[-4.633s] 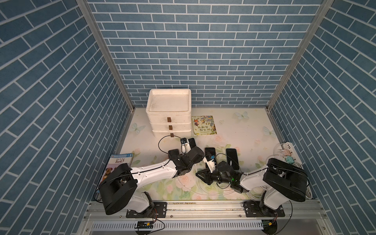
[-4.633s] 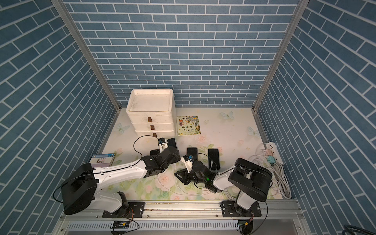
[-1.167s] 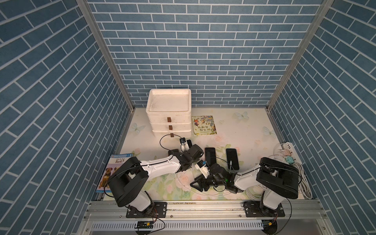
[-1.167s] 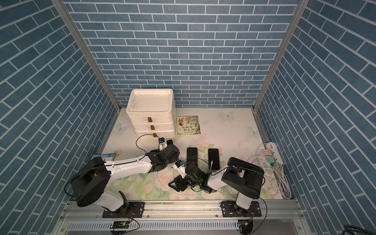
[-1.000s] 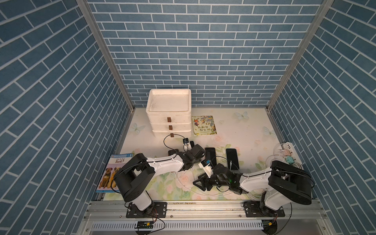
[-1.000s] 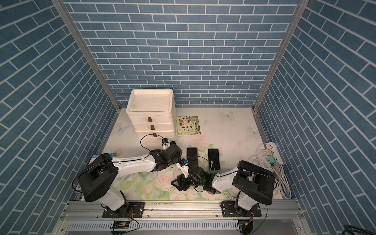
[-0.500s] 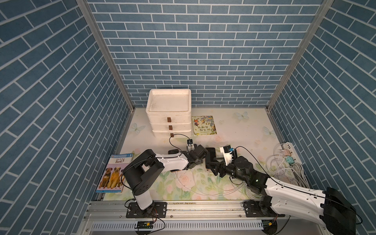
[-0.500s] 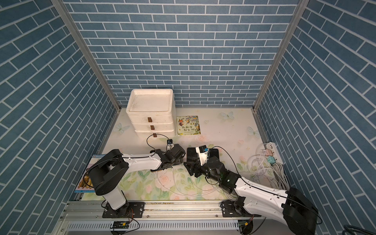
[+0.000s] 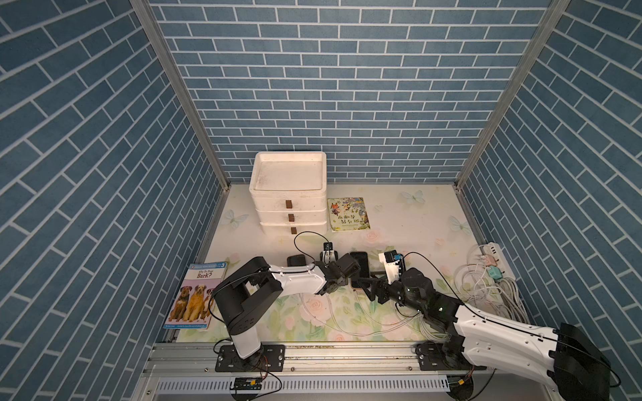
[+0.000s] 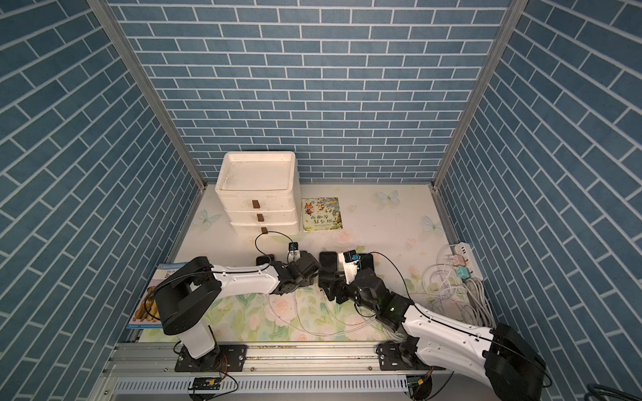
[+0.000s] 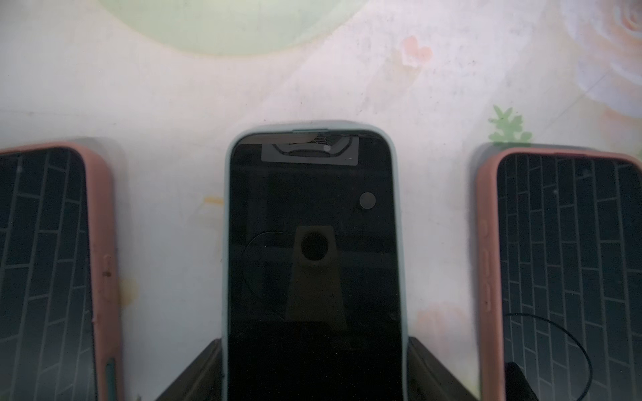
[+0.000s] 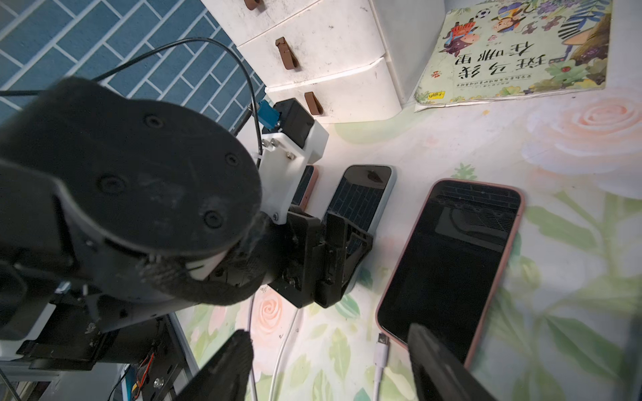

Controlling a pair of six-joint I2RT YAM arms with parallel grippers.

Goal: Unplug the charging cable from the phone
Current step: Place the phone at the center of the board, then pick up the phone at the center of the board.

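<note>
Four phones lie side by side on the floral table. My left gripper (image 11: 314,347) is shut on the second phone (image 11: 312,243) from the left, in a pale grey-blue case, one finger against each long side near its lower end. It shows in both top views (image 9: 359,264) (image 10: 328,262). My right gripper (image 12: 330,368) is open well above the table by the bottom edge of the third phone (image 12: 448,260), in a pink case. The charging cable's white plug (image 12: 381,347) lies loose on the table between the right fingers, just off that phone's edge. Another white cable (image 12: 288,330) runs under the left gripper; its end is hidden.
Another phone in a pink case (image 11: 45,260) lies left of the grey-blue one. White drawers (image 9: 290,194) and a picture book (image 9: 347,213) stand behind. A dog book (image 9: 196,298) lies front left. A power strip (image 9: 491,258) with bundled cables (image 9: 486,288) is at the right.
The right arm has stretched out from the front and its jaws have opened wider beside the third phone. The left gripper has come down onto the second phone.
</note>
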